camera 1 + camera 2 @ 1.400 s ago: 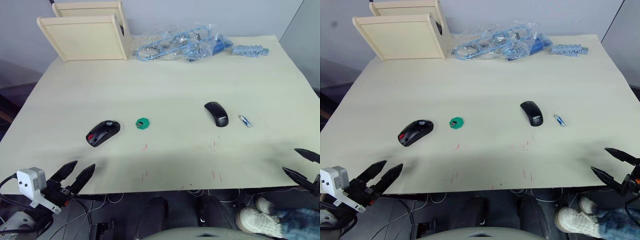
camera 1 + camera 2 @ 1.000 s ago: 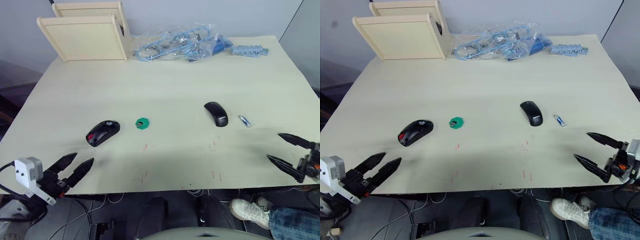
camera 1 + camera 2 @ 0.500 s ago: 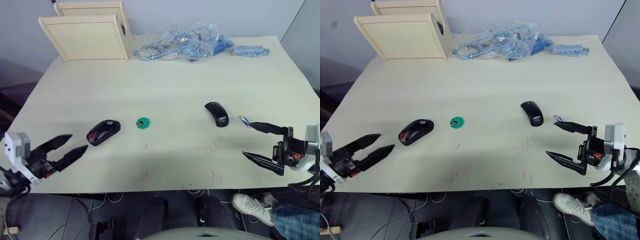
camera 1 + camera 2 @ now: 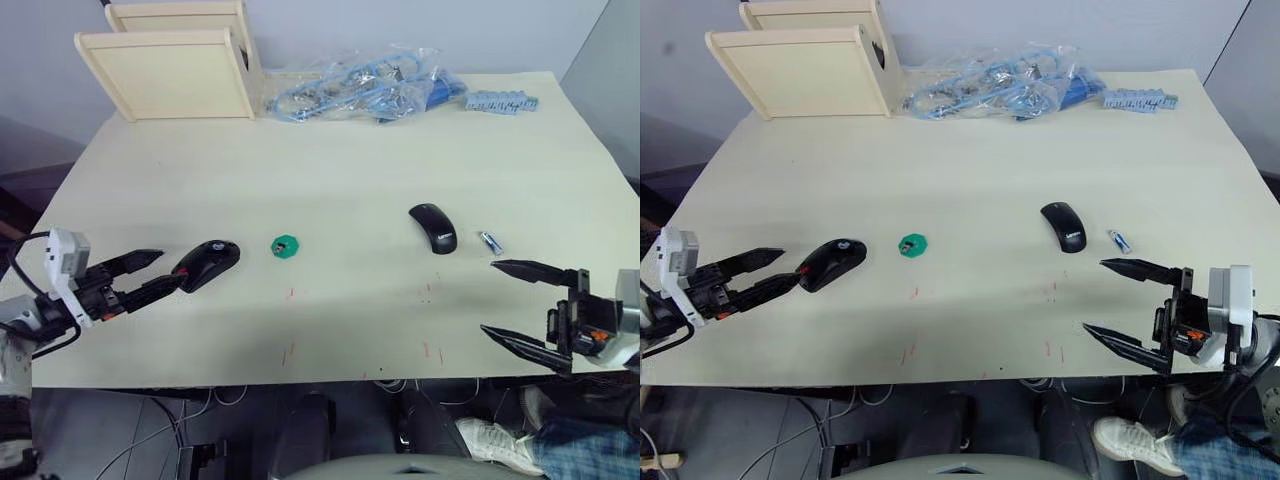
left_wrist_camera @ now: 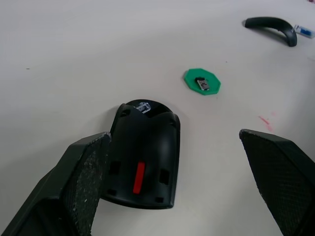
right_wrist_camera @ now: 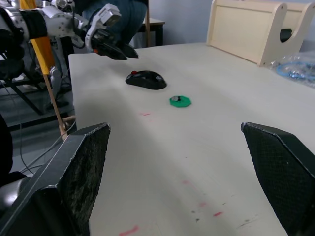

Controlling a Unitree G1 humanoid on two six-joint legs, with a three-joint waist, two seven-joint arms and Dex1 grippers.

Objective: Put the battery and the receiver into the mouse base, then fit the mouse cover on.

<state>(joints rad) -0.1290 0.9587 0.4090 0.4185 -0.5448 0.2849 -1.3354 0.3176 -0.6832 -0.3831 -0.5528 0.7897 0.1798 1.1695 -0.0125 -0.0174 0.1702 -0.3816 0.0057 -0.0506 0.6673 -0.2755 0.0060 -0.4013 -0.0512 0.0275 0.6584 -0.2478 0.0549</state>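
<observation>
The left gripper (image 4: 158, 272) hovers low over the bench's (image 4: 330, 180) left near edge, jaws apart, its fingertips (image 4: 152, 256) just short of the base (image 4: 206, 264). In the left wrist view the base (image 5: 141, 157) lies between the two spread fingers (image 5: 81, 182), nearer one of them, its red strip and dark inner parts facing up; whether that finger touches it I cannot tell.

The right gripper (image 4: 520, 304) sits over the right near edge, jaws wide apart and holding nothing, one finger pointing toward the battery (image 4: 490, 241), which lies a little beyond its tip.

The base rests on the left part of the bench. Just to its right lies a green disc (image 4: 286, 247), and the left wrist view shows the receiver (image 5: 202, 84) sitting on top of that disc. Well apart to the right lies the cover (image 4: 433, 227), smooth side up, with the battery just beside it on its right, not touching.

At the far edge stand a pale wooden rack (image 4: 170, 70) on the left, a pile of clear bags (image 4: 360, 90) with blue cables at the middle, and a strip of blue parts (image 4: 500, 101) to their right.
</observation>
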